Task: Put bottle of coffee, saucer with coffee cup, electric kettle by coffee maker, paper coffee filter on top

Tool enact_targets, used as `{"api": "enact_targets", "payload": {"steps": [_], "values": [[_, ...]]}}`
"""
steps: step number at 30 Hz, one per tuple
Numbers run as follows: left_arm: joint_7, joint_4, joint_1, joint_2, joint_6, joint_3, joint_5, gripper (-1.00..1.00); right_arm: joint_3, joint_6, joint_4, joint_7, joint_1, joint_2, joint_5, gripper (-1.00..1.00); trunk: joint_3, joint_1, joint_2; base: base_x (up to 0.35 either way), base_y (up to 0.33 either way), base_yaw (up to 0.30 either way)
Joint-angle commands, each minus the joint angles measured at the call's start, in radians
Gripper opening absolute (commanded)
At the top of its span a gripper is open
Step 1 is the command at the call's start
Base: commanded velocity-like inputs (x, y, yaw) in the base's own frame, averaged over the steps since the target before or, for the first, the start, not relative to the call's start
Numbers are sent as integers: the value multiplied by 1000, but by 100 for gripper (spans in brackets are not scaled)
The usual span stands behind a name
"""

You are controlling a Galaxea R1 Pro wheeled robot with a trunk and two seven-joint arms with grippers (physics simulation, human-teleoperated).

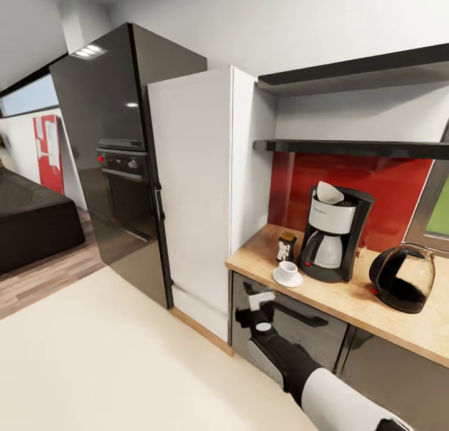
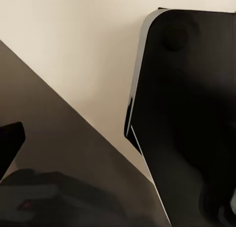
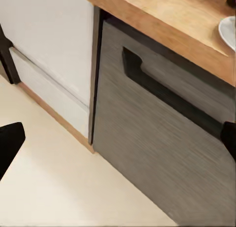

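apparently the set is complete — filter on the maker, jar and cup on its saucer near the tabletop's left end, kettle on the maker's other side. right end effector hangs below the front edge, grip unreadable, nearest the cup.

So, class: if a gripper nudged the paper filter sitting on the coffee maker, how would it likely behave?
The paper coffee filter is a thin white cone, so it is probably very light and crushable. It rests loosely, tilted, in the coffee maker basket, so a nudge would likely slide or tip it off.
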Motion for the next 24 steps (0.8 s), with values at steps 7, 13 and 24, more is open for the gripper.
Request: {"api": "enact_targets", "payload": {"steps": [7,13,24], "values": [[5,-3,1,0,-4,-9,9,100,20,-196,214,-6,137,4,-7,100,3,0,-2,-2,0,38],[5,-9,1,-6,-5,-9,10,100,18,-263,398,97,229,3,-11,100,3,0,-2,0,0,2],[4,-37,1,-7,-6,-6,12,100,12,-250,595,207,389,-5,-168,100,3,0,-2,0,0,0]]}}
